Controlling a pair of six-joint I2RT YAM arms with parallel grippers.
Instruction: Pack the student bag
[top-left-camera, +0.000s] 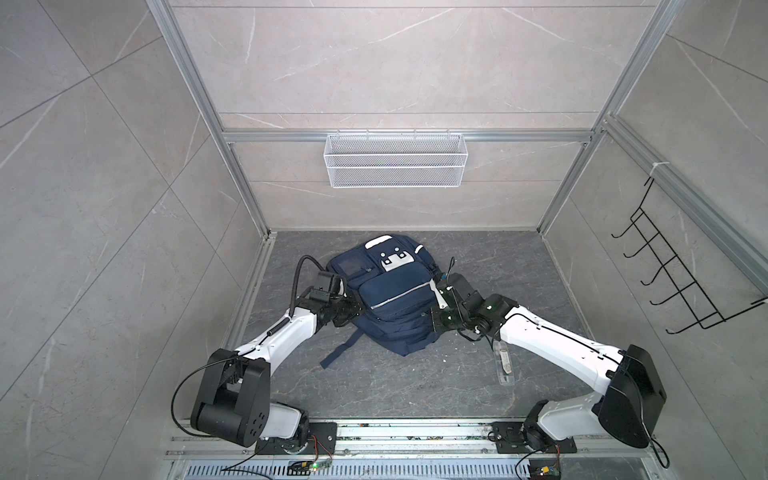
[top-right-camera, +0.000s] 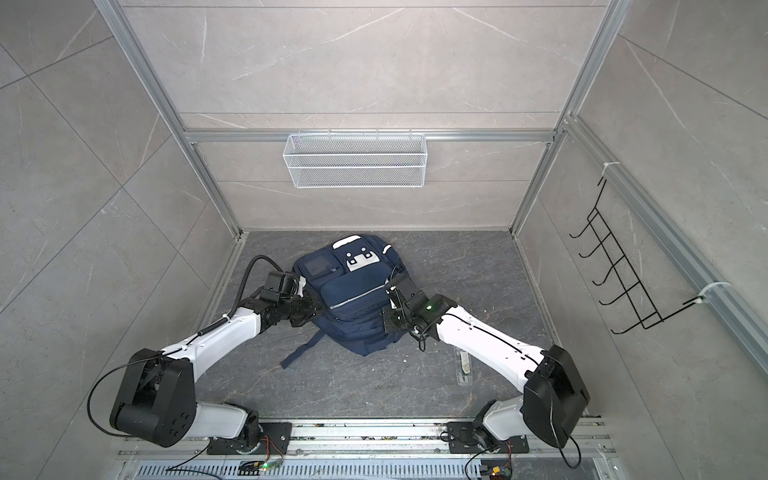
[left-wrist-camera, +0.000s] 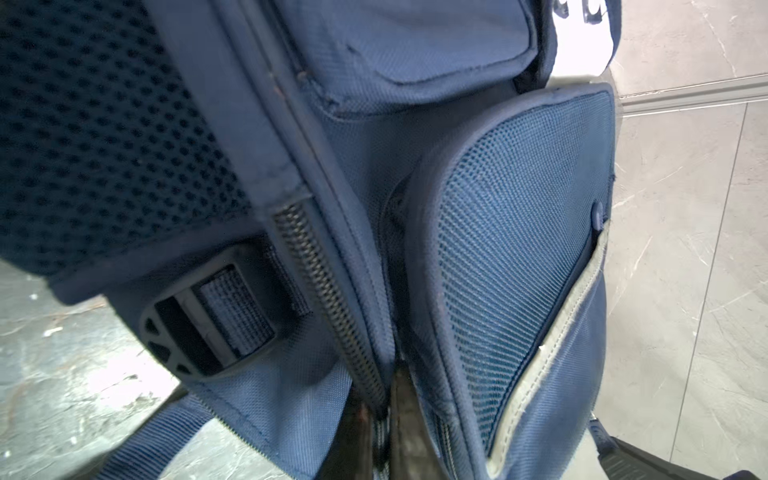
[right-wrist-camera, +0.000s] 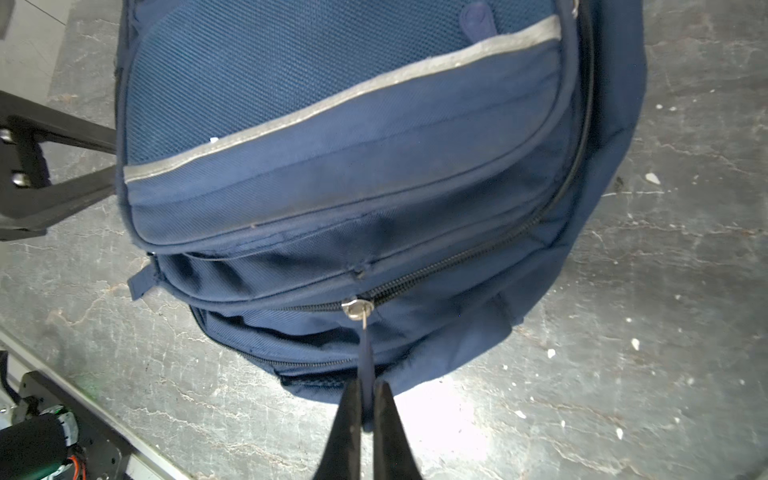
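Navy-blue fabric backpack (top-left-camera: 386, 299) clamped from both sides.
Left gripper (left-wrist-camera: 380, 432) pinches its side beside the zipper; right gripper (right-wrist-camera: 368, 409) grips its navy fabric zipper pull (right-wrist-camera: 367, 353).

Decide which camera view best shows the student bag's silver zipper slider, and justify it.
The right wrist view: the slider sits sharp and central, its pull tab in the right gripper. In both top views it cannot be made out; the left wrist view misses it.

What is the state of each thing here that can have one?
student bag: lying flat, front up
zipper: partly open
left gripper: shut on the student bag, at a side seam
right gripper: shut on the zipper pull
wire basket: empty
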